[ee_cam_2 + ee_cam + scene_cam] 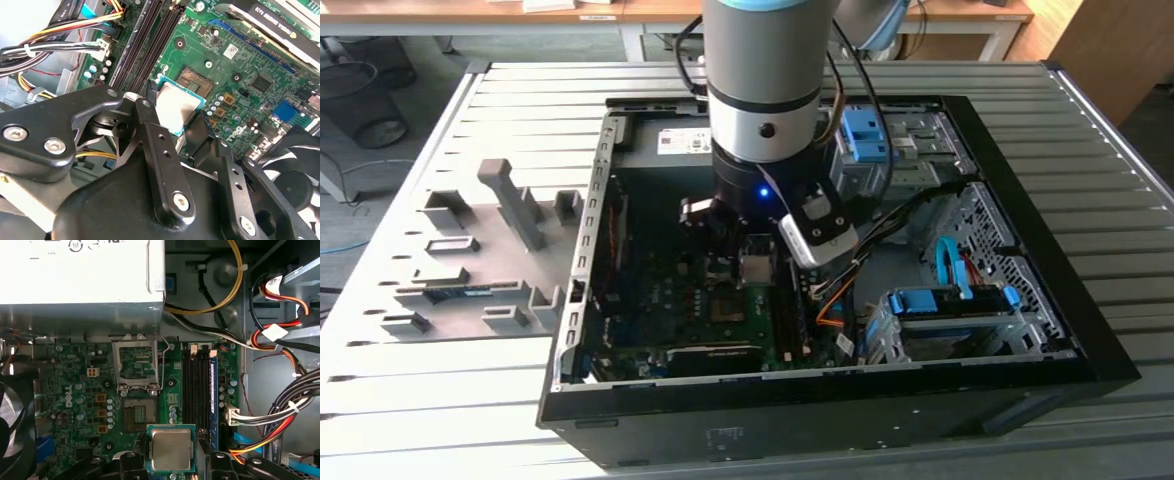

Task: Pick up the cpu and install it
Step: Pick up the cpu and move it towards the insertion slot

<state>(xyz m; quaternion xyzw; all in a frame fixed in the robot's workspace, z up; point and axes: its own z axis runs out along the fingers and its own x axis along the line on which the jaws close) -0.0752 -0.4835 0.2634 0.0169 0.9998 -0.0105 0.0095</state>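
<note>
Inside open computer case [787, 435]: pincer [170, 460] grips cpu [170, 447] near open socket [137, 412]. Carry step; seating demands exact alignment.

Case [787, 425] on table [440, 420], cpu [171, 449] in claw [176, 109] over motherboard [75, 390] near socket [137, 412], fixture tray [467, 270] at exterior view's left

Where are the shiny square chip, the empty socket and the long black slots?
cpu [171, 450], first wrist view, middle of its silver face.
socket [139, 415], first wrist view, its open gold middle.
memory slots [194, 390], first wrist view, halfway along one slot.
</note>
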